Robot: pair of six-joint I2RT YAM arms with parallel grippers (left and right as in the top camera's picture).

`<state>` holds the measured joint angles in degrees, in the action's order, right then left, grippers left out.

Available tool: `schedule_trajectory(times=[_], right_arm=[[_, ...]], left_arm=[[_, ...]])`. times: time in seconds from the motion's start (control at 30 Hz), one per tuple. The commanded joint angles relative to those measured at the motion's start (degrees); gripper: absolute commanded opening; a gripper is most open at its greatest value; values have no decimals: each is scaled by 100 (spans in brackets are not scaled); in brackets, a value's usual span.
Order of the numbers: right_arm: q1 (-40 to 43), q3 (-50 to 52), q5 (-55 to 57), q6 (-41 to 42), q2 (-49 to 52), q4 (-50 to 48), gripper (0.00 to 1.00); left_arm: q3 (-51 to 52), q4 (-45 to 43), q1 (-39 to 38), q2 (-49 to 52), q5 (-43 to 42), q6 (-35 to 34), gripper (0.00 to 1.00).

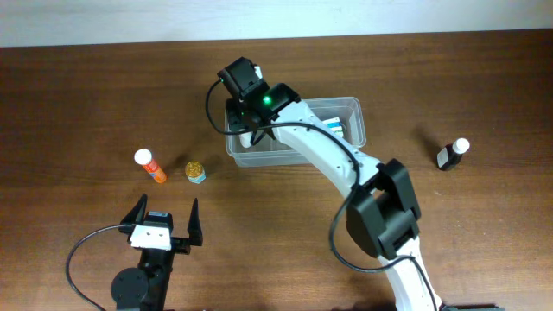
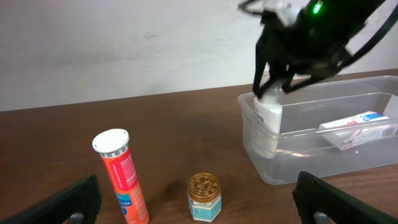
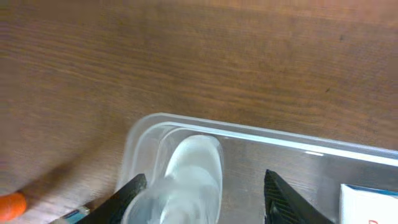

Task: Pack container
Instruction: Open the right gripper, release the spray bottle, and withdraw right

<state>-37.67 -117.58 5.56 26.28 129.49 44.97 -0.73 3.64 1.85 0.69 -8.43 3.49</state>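
Container [image 1: 356,117] lay partly hidden under right gripper [image 3: 205,182], its fingers parted around a blurred bottle [image 3: 189,158]; left gripper [image 1: 166,207] gaped.

Our brown wooden worktop [image 1: 86,95] and what sits on it

We see the clear container [image 1: 350,108] toward the back, a white-capped orange tube [image 1: 150,166] and a gold-lidded jar [image 1: 195,172] near each other at left, and a dark bottle [image 1: 451,155] well apart at right.
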Motion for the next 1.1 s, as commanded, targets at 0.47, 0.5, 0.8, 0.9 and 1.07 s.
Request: schedule_trajectory(times=[0.47, 0.5, 0.8, 0.9, 1.07], right_arm=[[750, 26, 597, -380, -2671, 1104, 83], [911, 26, 691, -378, -2796, 1329, 84], [2741, 28, 1019, -376, -3226, 3150, 92], [3407, 37, 1014, -411, -3176, 3534, 97], [4356, 74, 297, -1578, -3161, 3626, 99]], left_arm=[[22, 7, 13, -35, -81, 70, 99], [22, 7, 13, -35, -79, 70, 99], [22, 7, 13, -35, -81, 70, 99], [22, 7, 13, -35, -81, 70, 99], [22, 7, 13, -35, -81, 70, 99]])
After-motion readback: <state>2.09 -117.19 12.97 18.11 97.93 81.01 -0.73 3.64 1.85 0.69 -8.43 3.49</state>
